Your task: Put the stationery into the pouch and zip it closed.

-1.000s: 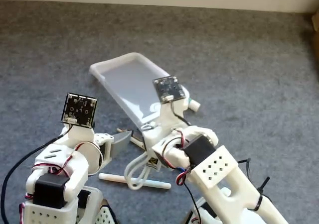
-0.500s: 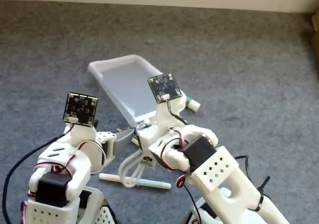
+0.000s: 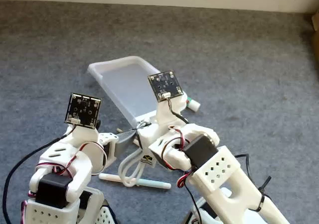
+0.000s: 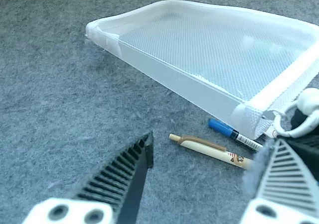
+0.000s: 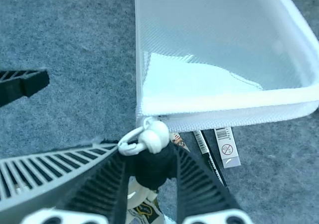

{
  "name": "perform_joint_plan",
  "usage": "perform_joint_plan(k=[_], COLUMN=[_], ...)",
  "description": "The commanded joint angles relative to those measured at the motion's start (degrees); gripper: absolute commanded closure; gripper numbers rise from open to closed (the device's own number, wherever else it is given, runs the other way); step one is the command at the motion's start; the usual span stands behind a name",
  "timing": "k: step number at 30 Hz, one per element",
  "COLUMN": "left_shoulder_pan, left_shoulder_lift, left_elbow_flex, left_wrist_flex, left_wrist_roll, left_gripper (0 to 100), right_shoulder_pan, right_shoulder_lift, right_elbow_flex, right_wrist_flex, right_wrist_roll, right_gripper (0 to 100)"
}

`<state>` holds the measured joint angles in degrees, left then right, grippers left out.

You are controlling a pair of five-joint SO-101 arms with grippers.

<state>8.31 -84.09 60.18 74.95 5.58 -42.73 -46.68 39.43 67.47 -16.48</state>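
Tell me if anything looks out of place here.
Yes. The beige pen and blue-capped pen lie on the carpet beside the pouch corner. A white pen lies farther off. All are outside it, though the right gripper is shut on the zipper pull.

One pouch with one zip pull. Two arms, so two grippers — the left gripper and the right gripper. One camera board on each arm, two together. Four writing things in all — one beige pen, one blue-capped pen, one white pen, one marker.
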Motion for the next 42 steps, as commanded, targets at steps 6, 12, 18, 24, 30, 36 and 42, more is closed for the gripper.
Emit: perform_joint_plan(k=[6,12,18,24,30,36,42], left_shoulder_pan=[1.3,-0.5,-3.6,-3.8,-8.0,-8.7,-8.7], left_shoulder_lift=[0.0,0.0,0.0,0.0,0.0,0.0,0.0], left_elbow_flex=[9.4,11.1,10.2,10.2,9.4,8.1,8.1], left_wrist_flex=[-12.2,-15.3,-15.7,-15.4,-15.8,-15.8,-15.8], left_wrist_roll=[0.6,3.9,4.6,4.6,4.2,4.2,4.2], left_gripper=[66,66,66,66,74,82,88], right_shoulder_pan=[-0.6,-0.6,-0.6,-0.5,0.8,2.0,2.0], right_shoulder_lift=[-2.2,-2.2,-2.2,-2.2,-2.2,-2.2,-2.2], right_elbow_flex=[-5.8,-6.0,-5.8,-5.7,-5.6,-5.1,-1.9], right_wrist_flex=[1.7,4.8,5.1,5.1,5.7,5.8,5.8], right_wrist_roll=[-0.1,-0.1,-0.1,0.0,0.0,0.0,3.9], right_gripper=[99.5,99.5,99.5,99.5,99.5,99.5,99.5])
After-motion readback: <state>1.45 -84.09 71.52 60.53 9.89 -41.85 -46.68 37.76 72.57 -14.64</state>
